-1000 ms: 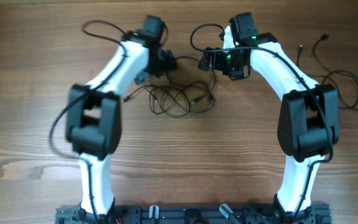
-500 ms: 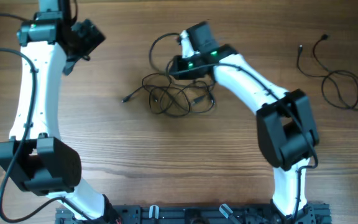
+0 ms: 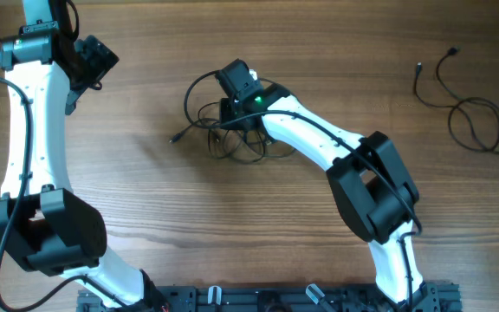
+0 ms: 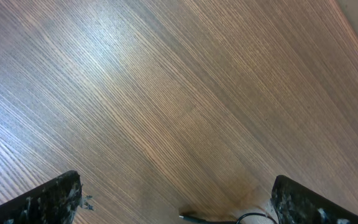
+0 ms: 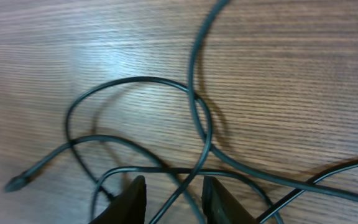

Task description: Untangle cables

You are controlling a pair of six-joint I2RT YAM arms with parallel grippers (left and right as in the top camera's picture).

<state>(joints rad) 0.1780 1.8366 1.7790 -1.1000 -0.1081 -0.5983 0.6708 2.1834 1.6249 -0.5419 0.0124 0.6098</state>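
Note:
A tangle of thin black cables (image 3: 248,149) lies at the table's middle, one plug end (image 3: 173,138) sticking out to the left. My right gripper (image 3: 230,113) hangs over the tangle's upper part. In the right wrist view its gripper (image 5: 174,200) has the jaws narrowly apart, and a cable strand (image 5: 193,68) crosses the gap without being pinched. A plug tip (image 5: 17,182) shows at the lower left. My left gripper (image 3: 93,62) is far off at the back left. It stands wide open (image 4: 176,205) over bare wood, a cable end (image 4: 194,218) at the frame's bottom.
A separate black cable (image 3: 475,121) lies in loose loops at the far right of the wooden table (image 3: 145,208). The arms' bases and a black rail (image 3: 267,299) line the front edge.
The left arm swung from the middle out to the far back left. The right arm moved left onto the tangle, and its jaws narrowed.

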